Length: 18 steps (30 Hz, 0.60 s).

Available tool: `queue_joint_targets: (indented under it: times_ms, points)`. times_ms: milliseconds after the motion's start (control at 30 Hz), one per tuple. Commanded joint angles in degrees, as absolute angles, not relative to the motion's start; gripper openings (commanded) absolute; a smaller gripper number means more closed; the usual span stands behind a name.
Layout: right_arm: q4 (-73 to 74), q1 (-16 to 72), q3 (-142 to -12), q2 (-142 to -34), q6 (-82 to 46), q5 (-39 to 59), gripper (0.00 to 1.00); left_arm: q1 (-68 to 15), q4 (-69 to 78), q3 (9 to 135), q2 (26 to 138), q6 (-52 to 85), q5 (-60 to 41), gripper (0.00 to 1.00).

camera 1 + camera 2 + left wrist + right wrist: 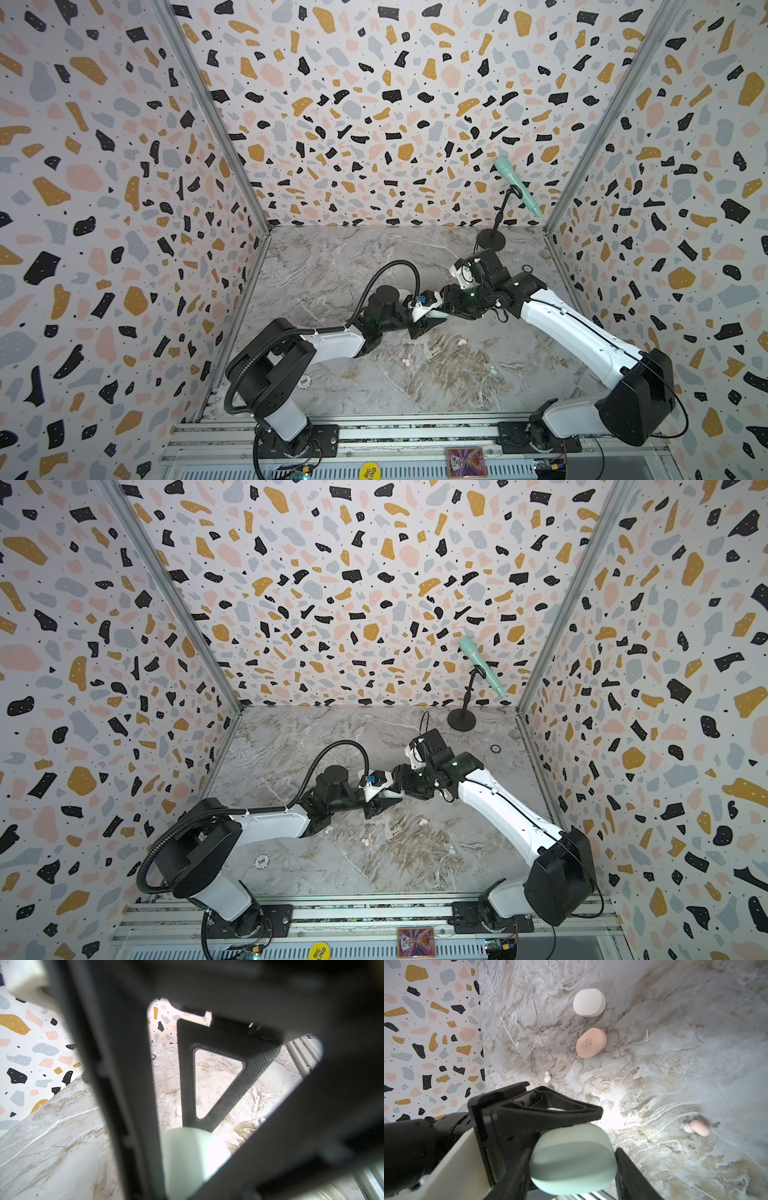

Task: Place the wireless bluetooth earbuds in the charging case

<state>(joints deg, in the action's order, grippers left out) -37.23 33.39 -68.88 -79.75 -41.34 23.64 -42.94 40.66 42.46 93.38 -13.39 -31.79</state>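
We clamp the mint case (573, 1163) in our right gripper (574, 1150); our left gripper (593, 1114), partly open, touches it (grip unclear). White earbuds (547, 1078) and a pink earbud (699, 1128) lie near it.

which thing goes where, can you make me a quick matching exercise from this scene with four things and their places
Things:
1. mint case
2. white case
3. microphone
4. poker chip

Places:
A. on a black stand near the back wall
B. on the table close to the left arm and its base
C. between the fingers of the right gripper
D. on the table beside the pink case

Pairs: 1-C, 2-D, 3-A, 4-B
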Motion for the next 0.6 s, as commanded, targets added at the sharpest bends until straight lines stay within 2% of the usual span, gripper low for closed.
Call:
queue_joint_targets:
  times_ms: [0, 367, 567]
  points:
    - [-36.8, 33.2, -68.4, -77.8, -41.8, 23.9, 0.51, -43.4, 43.4, 42.0, 91.5, -14.4, -32.6, 0.42]
    - [-36.6, 33.0, -67.8, -77.7, -41.9, 24.2, 0.51, -43.5, 43.8, 42.0, 91.2, -14.2, -33.4, 0.38]
    - [-36.4, 33.0, -67.5, -77.6, -41.9, 24.7, 0.51, -43.6, 43.5, 42.1, 91.2, -14.2, -33.4, 0.44]
